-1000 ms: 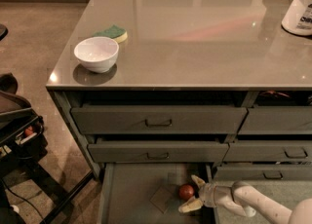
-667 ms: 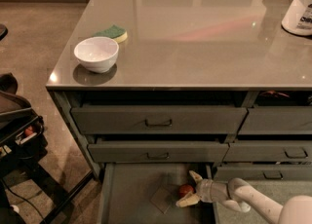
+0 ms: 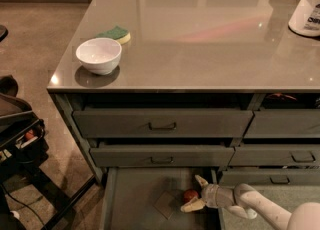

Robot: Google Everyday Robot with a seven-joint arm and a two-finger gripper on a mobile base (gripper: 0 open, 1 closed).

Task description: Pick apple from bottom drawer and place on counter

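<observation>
The apple (image 3: pixel 190 195), small and red, lies on the base of the open bottom drawer (image 3: pixel 135 199), just right of a tan diamond-turned patch (image 3: pixel 166 204). My gripper (image 3: pixel 196 192) comes in from the lower right, low inside the drawer. Its two pale fingers are spread, one above and one below the apple's right side, and the apple sits between them. The glossy grey-brown counter (image 3: pixel 200 34) spans the top of the view above the drawer fronts.
A white bowl (image 3: pixel 98 55) and a green-yellow sponge (image 3: pixel 116 33) sit on the counter's left. A white tub (image 3: pixel 307 11) stands at its far right. Two shut drawer fronts (image 3: pixel 162 123) hang over the open drawer. A dark bag on a stand (image 3: pixel 17 134) is on the floor at left.
My gripper has slid a little to the left in the drawer, closing in around the apple. The apple has not moved.
</observation>
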